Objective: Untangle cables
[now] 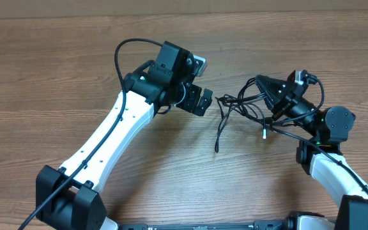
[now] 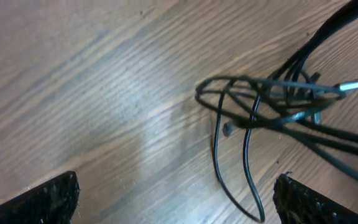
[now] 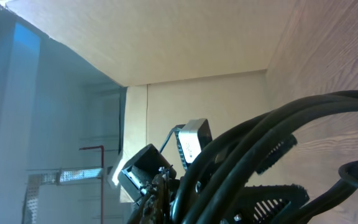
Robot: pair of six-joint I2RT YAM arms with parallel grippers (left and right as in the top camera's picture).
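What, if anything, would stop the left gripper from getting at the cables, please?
Probably nothing, so yes: the open left gripper faces the cables with only bare table between; the right gripper holds their far side.

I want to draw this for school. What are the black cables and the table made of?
The cables look like smooth black plastic or rubber: they bend in loose loops with a slight sheen. One plug tip shines bright, probably metal. The table looks like wood or wood-look laminate: brown grain lines, soft gloss.
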